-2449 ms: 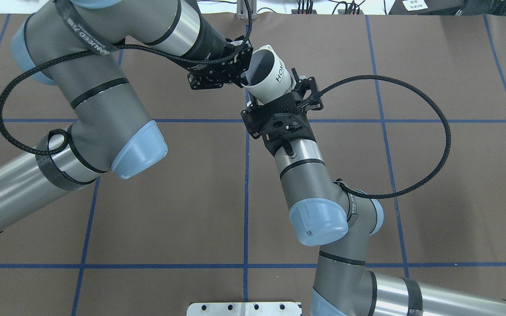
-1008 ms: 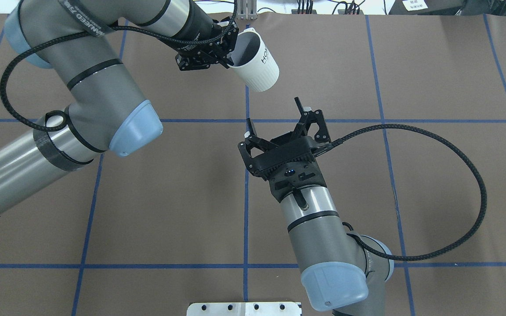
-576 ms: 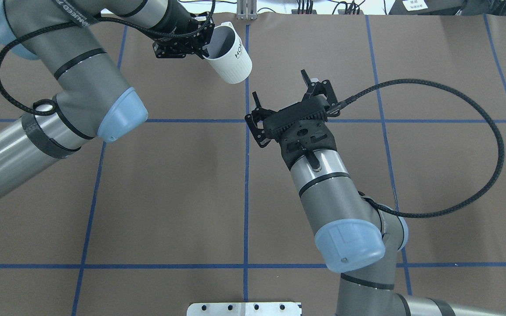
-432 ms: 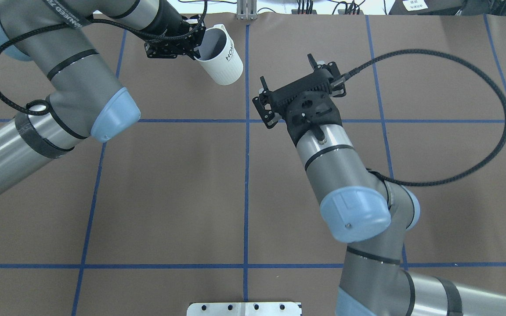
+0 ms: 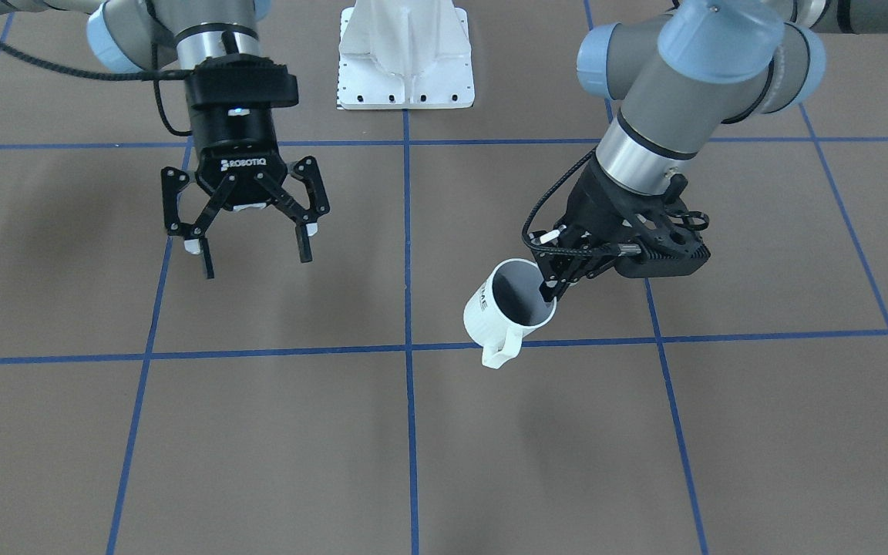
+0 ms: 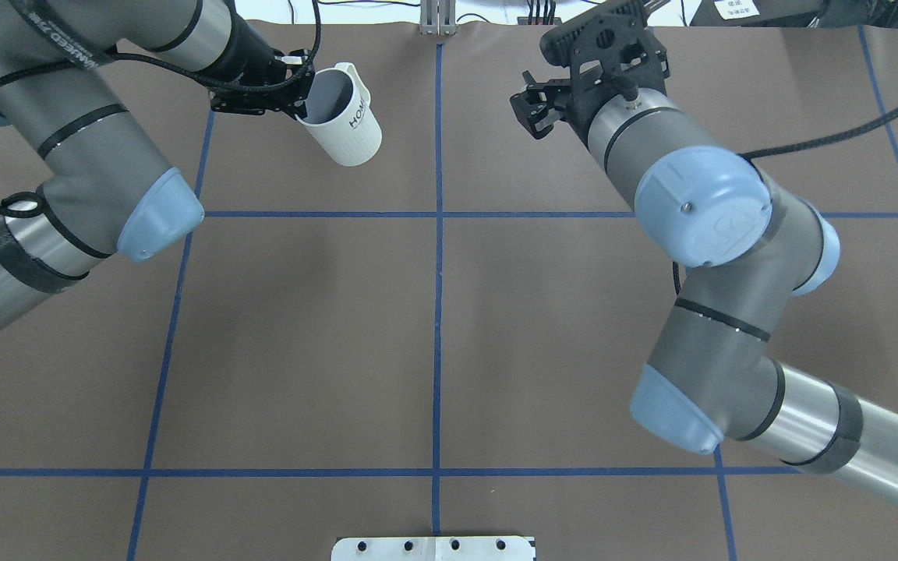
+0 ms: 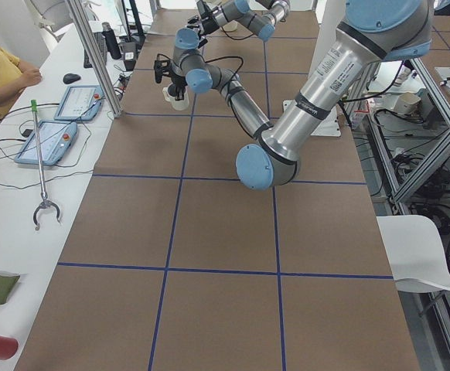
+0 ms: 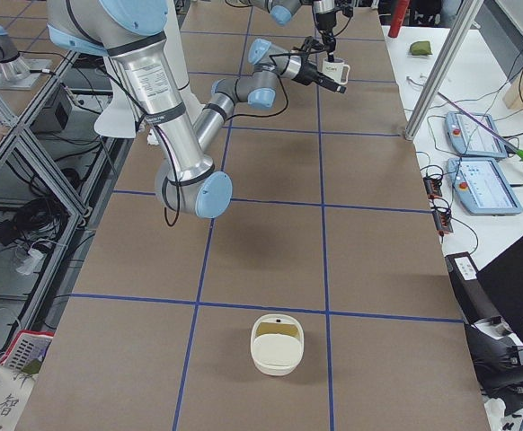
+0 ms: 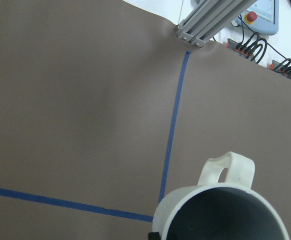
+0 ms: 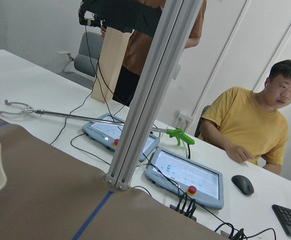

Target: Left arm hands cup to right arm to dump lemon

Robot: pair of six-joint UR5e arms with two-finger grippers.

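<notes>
Seen from the front-facing camera: clamps the rim of the white "HOME" mug (image 5: 507, 308) in the left tool (image 5: 549, 291), one finger inside the grey well, the other outside against the wall. Holds the mug tilted in the air over the brown table (image 5: 259, 447), mouth turned up toward the wrist, loop handle on the operators' side, just on the robot's left of the centre tape line (image 5: 406, 231). Spreads the right tool (image 5: 257, 262) wide with nothing between its fingers, well apart from the mug and across that line.

Seen from overhead: hides most of those spread fingers behind the right wrist, yet reads "HOM" plainly on the mug's side, where the front view catches only a sliver of lettering.

Seen from the left wrist: looks down on rim, handle and upper grey wall, but cuts off the mug's floor. Cannot tell, here or from the front, whether the lemon lies inside.

Seen only from the exterior right camera: picks up a cream bowl (image 8: 278, 344) with a dull yellow inside, standing on the near end of the table, well apart from both tools.

Seen from the right wrist: takes in an aluminium post (image 10: 145, 100), two touch-screen pendants (image 10: 185, 177) and a seated person in a yellow shirt (image 10: 250, 125) beyond the table's edge.
</notes>
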